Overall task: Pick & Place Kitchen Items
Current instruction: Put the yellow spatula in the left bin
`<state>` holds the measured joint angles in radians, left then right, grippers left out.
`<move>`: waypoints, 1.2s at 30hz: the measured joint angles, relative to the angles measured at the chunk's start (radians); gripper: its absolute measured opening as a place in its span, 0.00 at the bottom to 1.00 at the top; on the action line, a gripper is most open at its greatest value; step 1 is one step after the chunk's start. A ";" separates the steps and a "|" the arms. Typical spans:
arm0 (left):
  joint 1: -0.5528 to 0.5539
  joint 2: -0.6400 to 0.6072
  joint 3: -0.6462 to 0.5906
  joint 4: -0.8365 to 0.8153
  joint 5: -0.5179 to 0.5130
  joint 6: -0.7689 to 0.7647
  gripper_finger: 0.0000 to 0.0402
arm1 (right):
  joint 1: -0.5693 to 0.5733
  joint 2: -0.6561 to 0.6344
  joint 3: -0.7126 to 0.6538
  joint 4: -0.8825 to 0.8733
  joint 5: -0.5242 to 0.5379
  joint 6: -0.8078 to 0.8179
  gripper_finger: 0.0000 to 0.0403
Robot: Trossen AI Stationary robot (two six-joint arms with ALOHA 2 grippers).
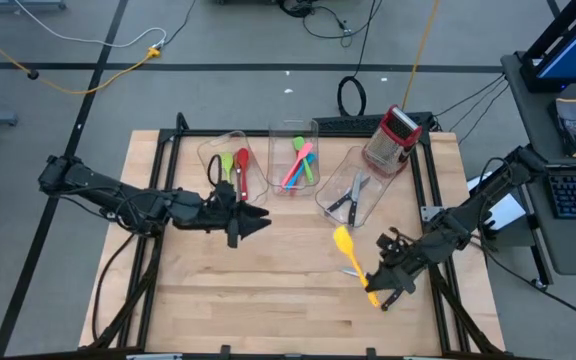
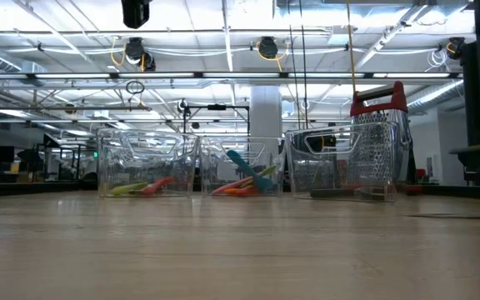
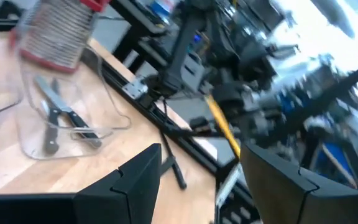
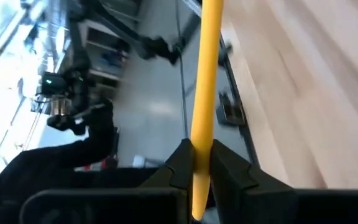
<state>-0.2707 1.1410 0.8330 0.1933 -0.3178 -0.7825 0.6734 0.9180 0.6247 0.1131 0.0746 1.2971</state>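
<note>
1. Far left, the left gripper (image 1: pixel 258 222) hovers over the light wooden table (image 1: pixel 268 300), just in front of the bins, fingers (image 3: pixel 135 180) parted with nothing between them.
2. Behind it, the leftmost clear plastic bin (image 1: pixel 230 165) holds a green spoon (image 1: pixel 226 162) and a red spatula (image 1: pixel 242 170).
3. Next along, the middle clear bin (image 1: pixel 294 155) carries pink, green and blue utensils (image 1: pixel 300 165), crossed over each other.
4. The third clear bin (image 1: pixel 353 185) sits angled, with black-handled steel knives (image 1: pixel 351 195) inside (they look like a crossed pair).
5. At the back right corner stands the red-topped metal box grater (image 1: pixel 393 140), touching the third bin's far end and close to the table's edge.
6. Now the action: the right gripper (image 1: pixel 380 285) is clamped on the handle of a yellow spatula (image 1: pixel 353 262), lifted near the right edge, its head pointing toward the knife bin.
7. The front half of the table lies open, wide bare wood between the two arms.
</note>
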 joint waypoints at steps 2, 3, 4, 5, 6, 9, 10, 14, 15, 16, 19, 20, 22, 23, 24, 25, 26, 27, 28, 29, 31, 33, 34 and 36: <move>0.000 0.016 0.000 0.020 -0.037 -0.042 0.56 | -0.009 0.000 0.000 0.039 0.032 -0.072 0.06; 0.000 0.024 0.000 0.030 -0.046 -0.050 0.56 | -0.016 0.000 0.000 0.058 0.047 -0.108 0.06; 0.000 0.035 0.000 0.050 -0.047 -0.057 0.56 | -0.024 0.000 0.000 0.074 0.065 -0.141 0.06; 0.000 0.050 0.000 0.090 -0.047 -0.066 0.56 | -0.034 0.000 0.000 0.088 0.083 -0.173 0.06; 0.000 0.070 0.001 0.136 -0.046 -0.072 0.56 | -0.046 0.000 0.000 0.101 0.088 -0.204 0.06; 0.000 0.132 0.001 0.262 -0.040 -0.092 0.56 | -0.088 0.000 0.000 0.139 0.089 -0.283 0.06; 0.000 0.157 0.004 0.309 -0.033 -0.099 0.56 | -0.103 0.000 0.000 0.145 0.089 -0.298 0.06; 0.000 0.247 0.037 0.435 -0.023 -0.130 0.56 | -0.160 0.001 0.000 0.161 0.090 -0.334 0.06; 0.000 0.271 0.051 0.454 -0.022 -0.137 0.56 | -0.175 0.001 0.000 0.163 0.088 -0.337 0.06; 0.000 0.291 0.060 0.463 -0.022 -0.142 0.56 | -0.189 0.001 0.000 0.162 0.085 -0.337 0.06; 0.000 0.361 0.119 0.465 -0.021 -0.152 0.56 | -0.224 0.001 0.000 0.163 0.080 -0.337 0.06; 0.000 0.382 0.140 0.466 -0.021 -0.159 0.56 | -0.233 0.001 0.000 0.165 0.075 -0.337 0.06; 0.000 0.428 0.190 0.466 -0.021 -0.164 0.56 | -0.252 0.001 0.000 0.168 0.051 -0.337 0.06; 0.002 0.452 0.215 0.466 -0.021 -0.164 0.56 | -0.257 0.001 0.000 0.167 0.051 -0.337 0.06; 0.003 0.473 0.238 0.463 -0.020 -0.164 0.56 | -0.260 0.001 0.000 0.167 0.047 -0.337 0.06; 0.003 0.493 0.262 0.459 -0.021 -0.163 0.56 | -0.265 0.001 0.000 0.167 0.034 -0.338 0.06; 0.005 0.516 0.287 0.459 -0.021 -0.158 0.56 | -0.269 0.001 0.000 0.167 0.026 -0.340 0.06; 0.008 0.536 0.312 0.458 -0.020 -0.155 0.56 | -0.272 0.001 0.000 0.167 0.026 -0.341 0.06; 0.008 0.553 0.333 0.449 -0.020 -0.155 0.56 | -0.274 0.001 0.000 0.167 0.025 -0.343 0.06; 0.009 0.568 0.353 0.438 -0.020 -0.157 0.56 | -0.275 0.001 0.000 0.167 0.025 -0.344 0.06; 0.014 0.601 0.396 0.407 -0.020 -0.165 0.56 | -0.275 0.001 0.000 0.167 0.026 -0.346 0.06; 0.015 0.627 0.426 0.376 -0.020 -0.170 0.56 | -0.275 0.001 0.000 0.167 0.026 -0.352 0.06; 0.015 0.640 0.442 0.366 -0.020 -0.170 0.56 | -0.275 0.001 0.000 0.167 0.026 -0.352 0.06; 0.015 0.665 0.473 0.354 -0.020 -0.173 0.56 | -0.275 0.001 0.000 0.168 0.026 -0.352 0.06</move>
<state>-0.2558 1.8061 1.3064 0.5473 -0.3383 -0.9551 0.3981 0.9188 0.6250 0.2812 0.1002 0.9451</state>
